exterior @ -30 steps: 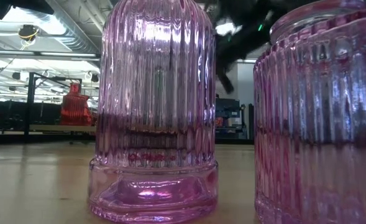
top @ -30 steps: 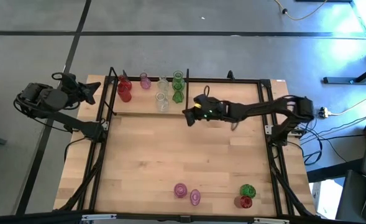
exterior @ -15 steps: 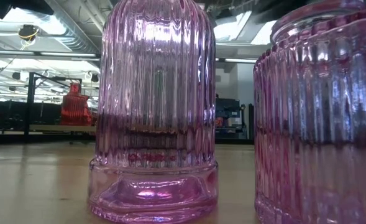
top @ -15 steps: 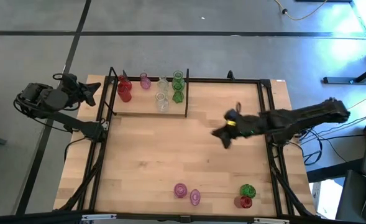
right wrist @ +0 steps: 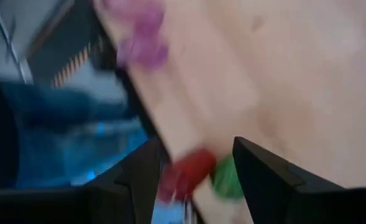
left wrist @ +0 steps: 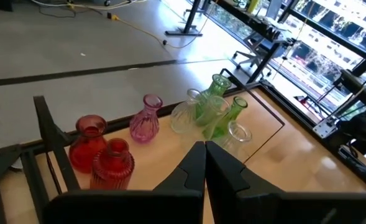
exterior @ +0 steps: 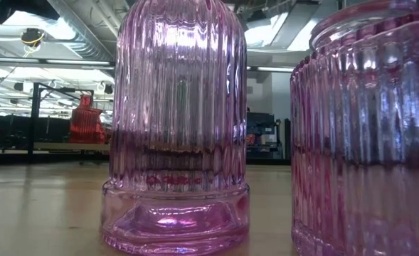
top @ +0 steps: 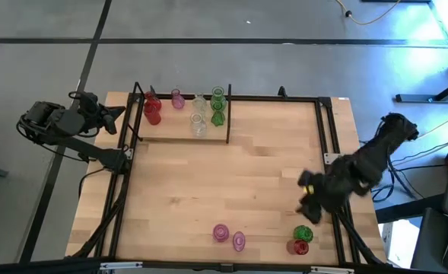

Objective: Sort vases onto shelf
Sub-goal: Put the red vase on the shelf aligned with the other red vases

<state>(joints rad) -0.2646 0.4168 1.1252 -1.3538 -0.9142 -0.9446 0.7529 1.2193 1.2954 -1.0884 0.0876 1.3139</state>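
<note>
Hovering wide-open above green vase (top: 303,233) and red vase (top: 300,246): right claw (top: 309,207), blurred at wrist. Shut beside shelf (top: 170,133): left claw (top: 118,114). Low view: pink vases (exterior: 175,128) only.

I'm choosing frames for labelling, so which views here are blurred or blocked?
Right wrist view: motion-smeared, the red vase and green vase mere blobs between its open fingers. Low view: two pink vases fill the frame, hiding most of the table. High and left wrist views: sharp.
</note>
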